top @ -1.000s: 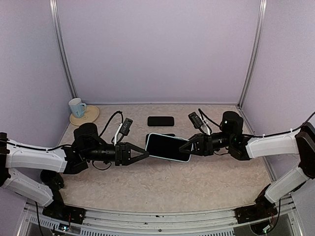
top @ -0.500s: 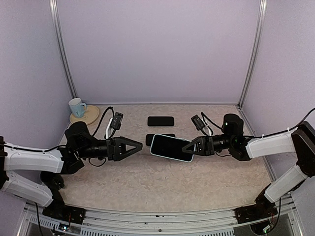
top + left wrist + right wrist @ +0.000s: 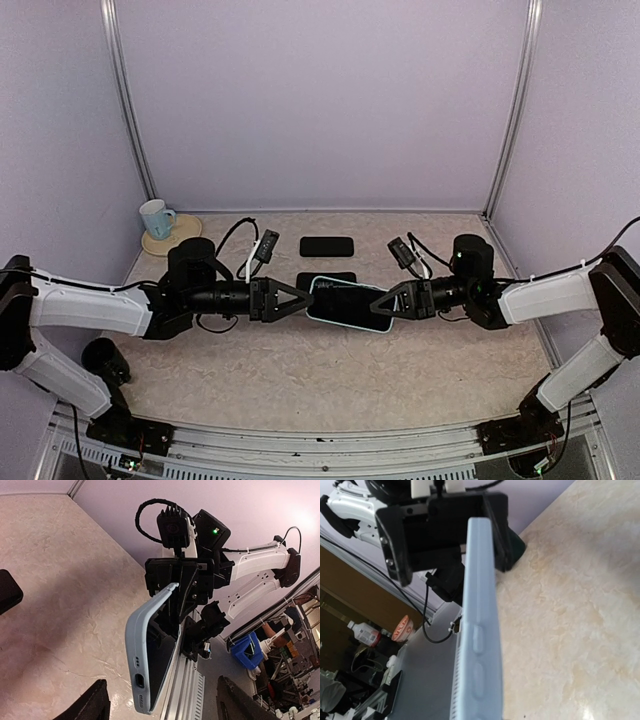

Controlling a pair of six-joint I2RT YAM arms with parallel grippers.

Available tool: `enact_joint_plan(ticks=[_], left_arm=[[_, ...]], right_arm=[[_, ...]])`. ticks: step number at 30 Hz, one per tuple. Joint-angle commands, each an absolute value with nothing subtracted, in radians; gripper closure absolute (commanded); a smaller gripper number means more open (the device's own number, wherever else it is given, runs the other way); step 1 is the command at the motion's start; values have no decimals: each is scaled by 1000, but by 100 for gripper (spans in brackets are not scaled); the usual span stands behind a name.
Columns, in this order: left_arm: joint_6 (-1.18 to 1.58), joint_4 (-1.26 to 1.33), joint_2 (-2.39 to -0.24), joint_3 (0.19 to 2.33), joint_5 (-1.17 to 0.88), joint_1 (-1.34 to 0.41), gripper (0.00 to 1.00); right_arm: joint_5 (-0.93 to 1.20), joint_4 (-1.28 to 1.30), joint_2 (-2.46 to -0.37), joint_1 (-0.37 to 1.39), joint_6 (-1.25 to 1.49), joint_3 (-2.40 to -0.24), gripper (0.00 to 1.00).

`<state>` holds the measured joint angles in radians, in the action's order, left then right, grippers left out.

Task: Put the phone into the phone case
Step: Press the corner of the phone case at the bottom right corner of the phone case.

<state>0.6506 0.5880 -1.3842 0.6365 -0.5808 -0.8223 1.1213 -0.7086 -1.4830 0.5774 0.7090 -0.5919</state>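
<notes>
Reaching back in after pulling away a moment ago, the left gripper (image 3: 300, 298) has spread its jaws wide, and the free end of the pale blue phone case (image 3: 350, 321) now sits between its fingers, not yet pinched. The right gripper (image 3: 386, 302) stays clamped on the other end, holding the case up off the table (image 3: 300, 380). The dark phone (image 3: 348, 300) lies inside the case, though I can't tell if it's fully seated; I'd guess another squeeze is coming
</notes>
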Motion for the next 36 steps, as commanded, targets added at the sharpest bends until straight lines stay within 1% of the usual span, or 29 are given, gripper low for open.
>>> enact_joint_plan(ticks=[1,5,6,9,11,12,14,15,19,22,26,31,36], left_arm=[[601,547,-1421,681,-578,-830,35],[604,554,-1430,680,-584,-834,53],[604,555,-1430,679,-589,-836,55],[597,544,-1426,678,-597,-841,50],[588,525,-1420,680,-584,-845,51],[584,516,-1418,680,-576,-847,53],[581,508,-1418,680,-569,-847,66],[581,508,-1418,681,-570,-846,69],[581,516,-1417,681,-569,-847,78],[587,540,-1408,670,-585,-845,84],[616,611,-1397,640,-637,-837,88],[680,763,-1373,582,-724,-811,91],[722,862,-1335,534,-775,-787,92]], right_arm=[[1140,-783,-1485,572,719,-584,100],[1139,-780,-1482,572,716,-583,100],[1138,-779,-1480,572,716,-584,100],[1128,-764,-1474,572,708,-589,100],[1123,-747,-1470,572,701,-596,100],[1121,-740,-1467,572,697,-598,100],[1120,-732,-1465,572,692,-601,100],[1120,-731,-1463,572,691,-601,100],[1121,-721,-1462,572,681,-597,100],[1124,-720,-1462,572,678,-594,100],[1131,-714,-1462,571,669,-598,100],[1151,-708,-1468,569,658,-608,100],[1178,-734,-1493,565,659,-615,100]])
